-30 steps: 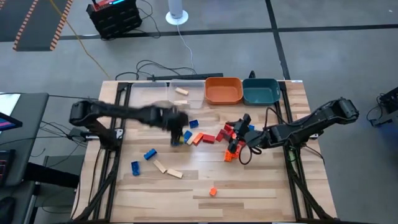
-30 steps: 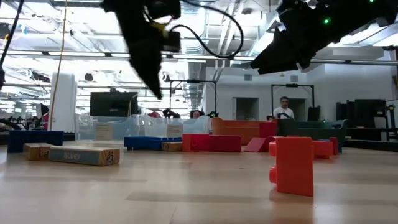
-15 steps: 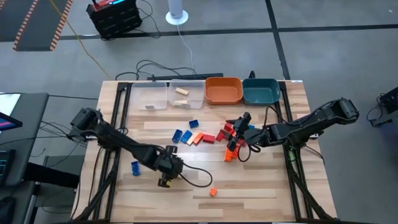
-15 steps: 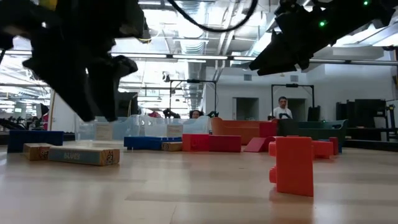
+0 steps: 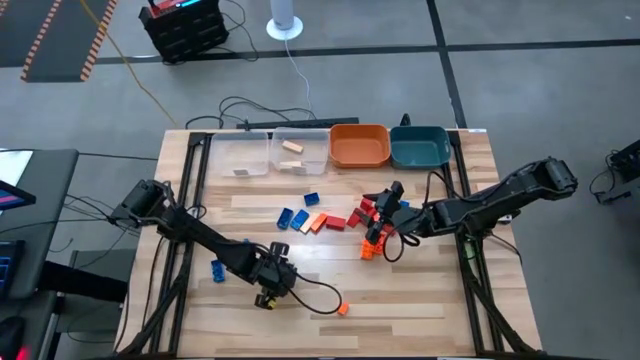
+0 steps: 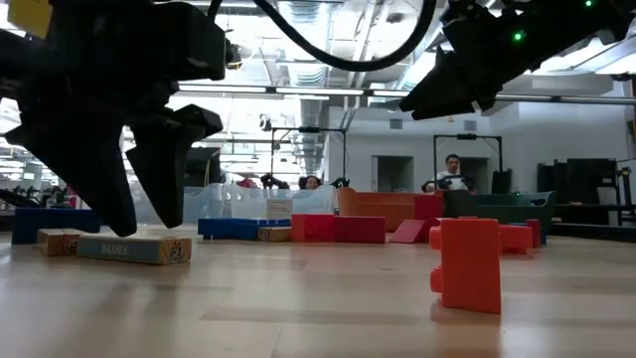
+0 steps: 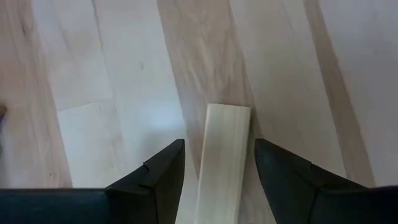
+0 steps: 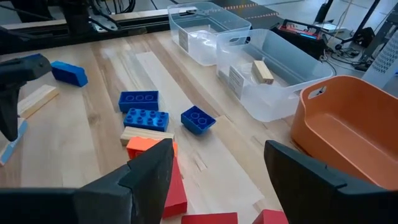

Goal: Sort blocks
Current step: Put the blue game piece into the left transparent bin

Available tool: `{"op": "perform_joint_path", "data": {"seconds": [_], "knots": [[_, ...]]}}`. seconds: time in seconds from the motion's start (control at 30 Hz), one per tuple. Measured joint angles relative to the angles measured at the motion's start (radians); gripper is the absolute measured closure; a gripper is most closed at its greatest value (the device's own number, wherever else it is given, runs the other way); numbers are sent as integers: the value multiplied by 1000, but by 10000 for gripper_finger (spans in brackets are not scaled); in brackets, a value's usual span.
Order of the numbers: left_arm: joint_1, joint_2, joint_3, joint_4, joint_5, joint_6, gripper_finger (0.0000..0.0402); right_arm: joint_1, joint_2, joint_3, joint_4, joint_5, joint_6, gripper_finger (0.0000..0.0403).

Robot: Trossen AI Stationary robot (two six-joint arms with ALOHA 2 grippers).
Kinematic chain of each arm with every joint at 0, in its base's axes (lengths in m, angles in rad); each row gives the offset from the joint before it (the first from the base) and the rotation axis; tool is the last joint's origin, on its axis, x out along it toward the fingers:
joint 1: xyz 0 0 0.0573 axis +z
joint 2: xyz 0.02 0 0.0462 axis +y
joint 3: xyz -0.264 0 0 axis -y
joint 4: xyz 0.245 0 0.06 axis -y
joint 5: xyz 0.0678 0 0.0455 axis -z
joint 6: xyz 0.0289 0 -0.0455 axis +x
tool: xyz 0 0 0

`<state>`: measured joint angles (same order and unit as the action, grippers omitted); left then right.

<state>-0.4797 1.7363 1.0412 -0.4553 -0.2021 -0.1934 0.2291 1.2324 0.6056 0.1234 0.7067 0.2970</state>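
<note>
Light wood table (image 5: 420,290), scattered blocks (image 5: 318,222), grey-floored workshop; left tool (image 7: 219,165) wide astride tan block (image 7: 222,162), right tool (image 8: 217,171) wide.

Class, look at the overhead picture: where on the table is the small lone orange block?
The lone orange block lies on the table's near-edge middle, apart from the central pile, just right of the left gripper.
</note>
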Motion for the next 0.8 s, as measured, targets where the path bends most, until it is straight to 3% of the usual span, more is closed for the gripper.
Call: {"op": "perform_joint_path", "data": {"seconds": [0.2,0.43,0.67,0.8], "knots": [[-3,-4,0,-11,-1,-2,214,0,0,0,0,0,0,121],[-4,-99,0,-375,-42,-96,214,0,0,0,0,0,-1,121],[29,-177,0,-617,-70,-380,214,0,0,0,1,0,1,121],[38,-195,-15,-677,-73,-553,214,0,0,0,4,0,1,121]]}}
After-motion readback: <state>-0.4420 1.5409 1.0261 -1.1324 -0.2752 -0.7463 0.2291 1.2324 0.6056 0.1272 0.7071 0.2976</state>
